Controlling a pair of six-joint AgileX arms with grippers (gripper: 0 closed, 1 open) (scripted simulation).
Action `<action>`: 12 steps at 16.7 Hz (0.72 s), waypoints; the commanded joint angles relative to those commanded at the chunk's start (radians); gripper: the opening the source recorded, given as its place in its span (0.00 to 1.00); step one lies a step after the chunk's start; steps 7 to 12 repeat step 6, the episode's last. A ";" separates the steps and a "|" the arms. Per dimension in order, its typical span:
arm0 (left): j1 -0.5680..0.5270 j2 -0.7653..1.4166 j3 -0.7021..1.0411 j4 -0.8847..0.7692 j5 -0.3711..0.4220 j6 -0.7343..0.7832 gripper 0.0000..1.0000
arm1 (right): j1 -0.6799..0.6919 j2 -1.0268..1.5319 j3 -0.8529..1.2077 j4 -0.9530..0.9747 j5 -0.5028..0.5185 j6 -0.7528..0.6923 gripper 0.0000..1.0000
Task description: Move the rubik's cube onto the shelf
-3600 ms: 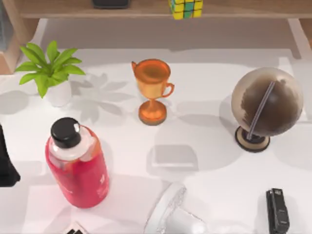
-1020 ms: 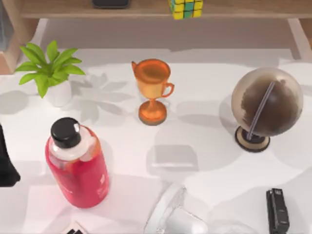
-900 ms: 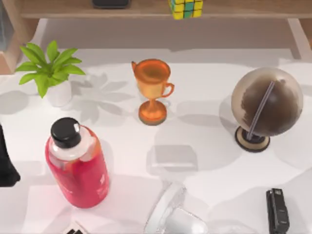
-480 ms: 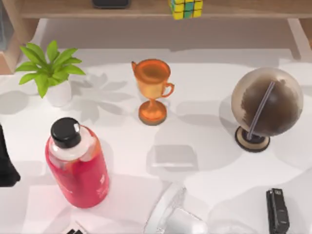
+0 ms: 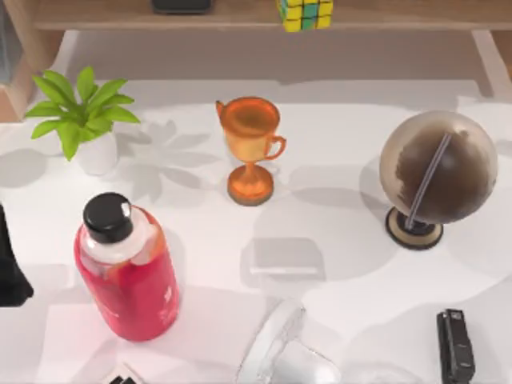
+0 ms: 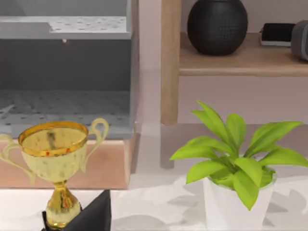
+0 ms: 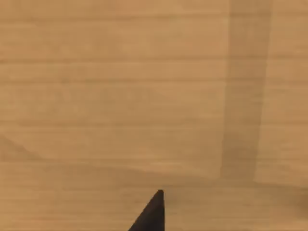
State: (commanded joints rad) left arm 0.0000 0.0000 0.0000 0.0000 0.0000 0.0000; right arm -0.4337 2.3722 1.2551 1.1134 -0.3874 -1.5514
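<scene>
rubik's cube (image 5: 305,14): sits on the shelf, at the far edge of the top view, a little right of centre, apart from the dark object to its left.
shelf (image 5: 240,16): light-brown board running along the far side, above the white bench (image 5: 336,160).
left claw (image 5: 11,264): a dark shape at the left edge of the bench, near the red bottle; cannot tell whether it is released or clenched.
right claw (image 7: 151,214): one dark tip over pale wood grain in the right wrist view; cannot tell its state.
trophy (image 5: 250,148): upright, mid-bench.
plant (image 5: 80,112): far left, in a white pot.
globe (image 5: 436,172): right side.
red bottle (image 5: 128,268): near left, black cap.
</scene>
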 joint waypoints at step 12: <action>0.000 0.000 0.000 0.000 0.000 0.000 1.00 | 0.000 0.000 0.000 0.000 0.000 0.000 1.00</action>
